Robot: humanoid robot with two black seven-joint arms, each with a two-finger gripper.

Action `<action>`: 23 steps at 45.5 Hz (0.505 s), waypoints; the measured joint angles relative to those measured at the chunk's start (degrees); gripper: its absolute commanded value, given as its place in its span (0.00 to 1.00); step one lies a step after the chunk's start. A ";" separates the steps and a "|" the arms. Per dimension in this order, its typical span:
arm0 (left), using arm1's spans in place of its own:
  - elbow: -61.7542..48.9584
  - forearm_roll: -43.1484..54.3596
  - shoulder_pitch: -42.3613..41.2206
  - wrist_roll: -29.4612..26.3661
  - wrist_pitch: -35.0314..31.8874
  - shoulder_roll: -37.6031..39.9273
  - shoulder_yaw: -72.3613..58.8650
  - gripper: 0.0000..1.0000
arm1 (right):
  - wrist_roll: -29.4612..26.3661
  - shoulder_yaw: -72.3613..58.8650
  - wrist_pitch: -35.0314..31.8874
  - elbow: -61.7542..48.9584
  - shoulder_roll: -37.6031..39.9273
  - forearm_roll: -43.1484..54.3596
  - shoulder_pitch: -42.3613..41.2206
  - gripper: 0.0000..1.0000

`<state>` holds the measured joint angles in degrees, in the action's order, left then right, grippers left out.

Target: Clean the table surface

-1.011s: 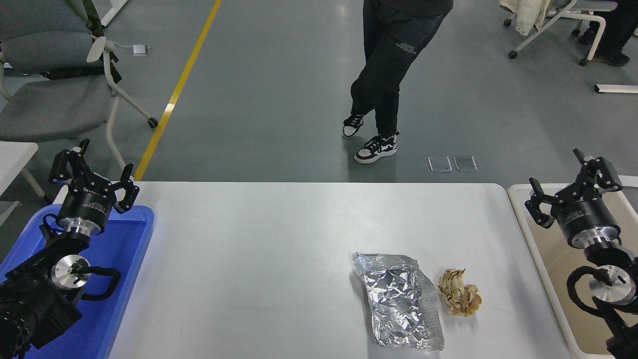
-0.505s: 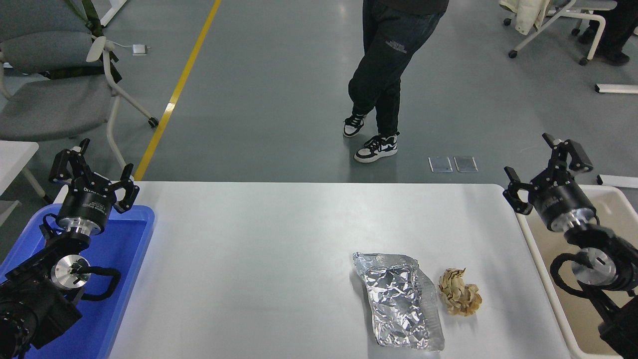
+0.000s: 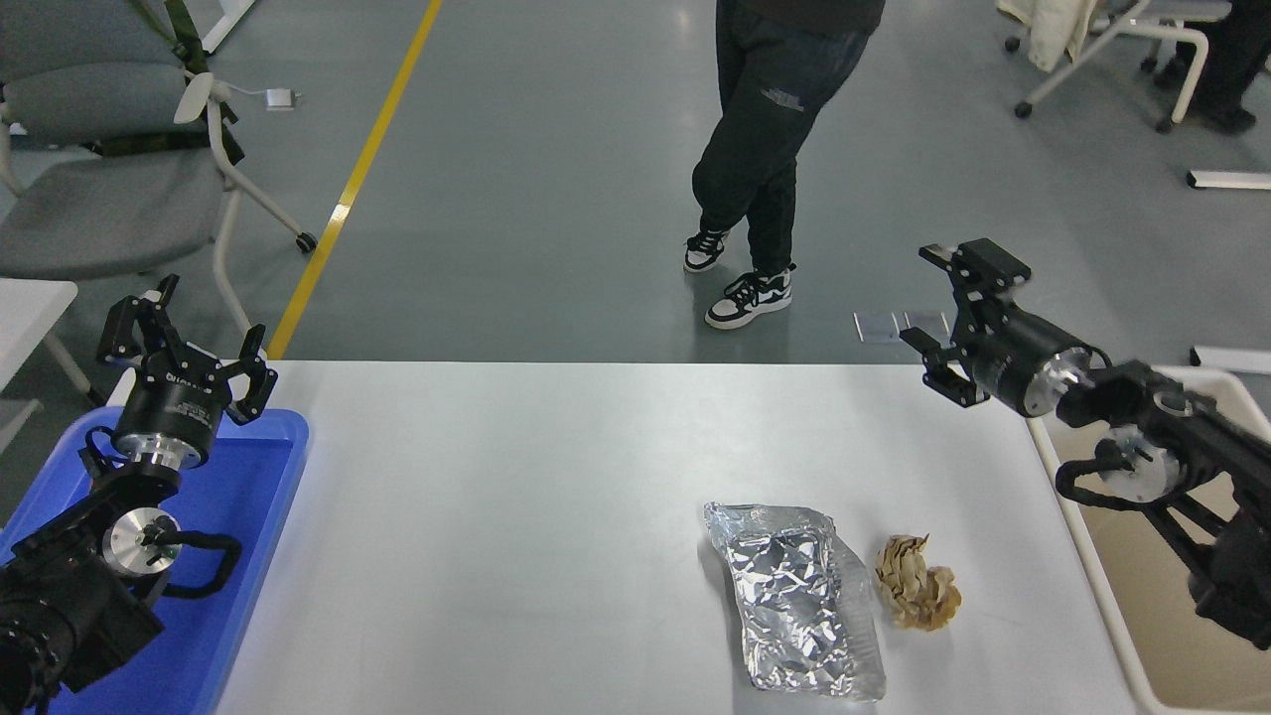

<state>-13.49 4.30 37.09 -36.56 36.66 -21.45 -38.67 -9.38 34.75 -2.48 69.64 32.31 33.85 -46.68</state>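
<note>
White and matte, the table surface [image 3: 516, 516] filled the lower middle of your head view, with the blue tray [image 3: 248, 556] at its left end and the beige bin [image 3: 1122, 636] at its right end. You had two pieces of rubbish on the table, both toward its near right part: a crumpled sheet of silver foil [image 3: 799, 601] lying flat, and a small wad of brown paper [image 3: 916, 584] just beside the foil's right edge. Whether the two touched, you could not tell from this angle.

Your right gripper [image 3: 938, 303] was held above the far right corner of the table, well apart from the foil and the paper wad, with the arm reaching in from the right edge over the beige bin. Its fingers [image 3: 978, 260] were spread and held nothing. Your left gripper [image 3: 184, 333] sat parked at the lower left, above the far end of the blue tray, its fingers [image 3: 253, 359] also spread and empty.

Beyond the table you could see a person's legs [image 3: 760, 149] in dark trousers and black-and-white shoes, standing on the grey floor [image 3: 556, 179]. A grey chair [image 3: 99, 189] stood at the upper left, next to a yellow line [image 3: 353, 184] painted on the floor.
</note>
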 measured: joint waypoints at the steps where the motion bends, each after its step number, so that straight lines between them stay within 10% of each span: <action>1: 0.01 0.00 0.00 0.00 0.01 0.01 0.00 1.00 | -0.56 -1.41 -0.04 0.33 0.01 0.50 -1.13 1.00; 23: 0.01 0.00 0.01 0.00 0.07 0.01 0.00 1.00 | -5.58 -32.80 -6.18 2.56 -5.15 22.71 -22.77 1.00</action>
<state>-13.47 4.30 37.10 -36.56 36.73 -21.44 -38.67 -14.95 1.96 -8.66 72.20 27.16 56.57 -69.45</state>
